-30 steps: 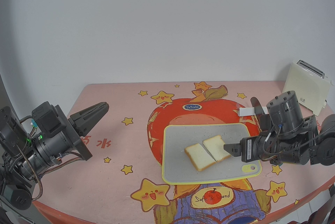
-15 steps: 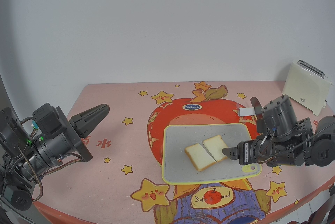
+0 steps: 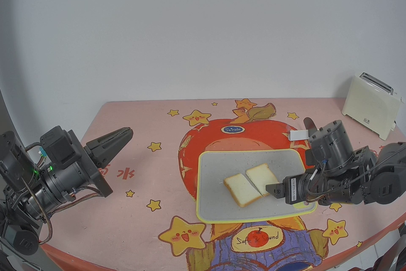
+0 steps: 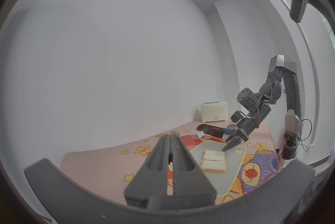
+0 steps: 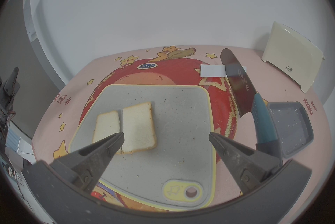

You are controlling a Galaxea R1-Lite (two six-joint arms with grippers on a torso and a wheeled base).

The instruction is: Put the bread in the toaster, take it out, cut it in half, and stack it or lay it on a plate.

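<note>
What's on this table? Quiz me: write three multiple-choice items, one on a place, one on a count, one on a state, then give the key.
1. Where do the bread pieces lie?
A) in the toaster
B) on the cutting board
C) on the grey tray

2. How many bread pieces are there?
A) one
B) two
C) three

3. How do the jaws of the right gripper stand?
A) wide open
B) shut on the knife
C) shut on bread

Key:
1 B, both pieces lie flat on the grey board.
2 B, two halves lie side by side with a cut between them.
3 A, the right wrist view shows a wide gap between the jaws and nothing held.
</note>
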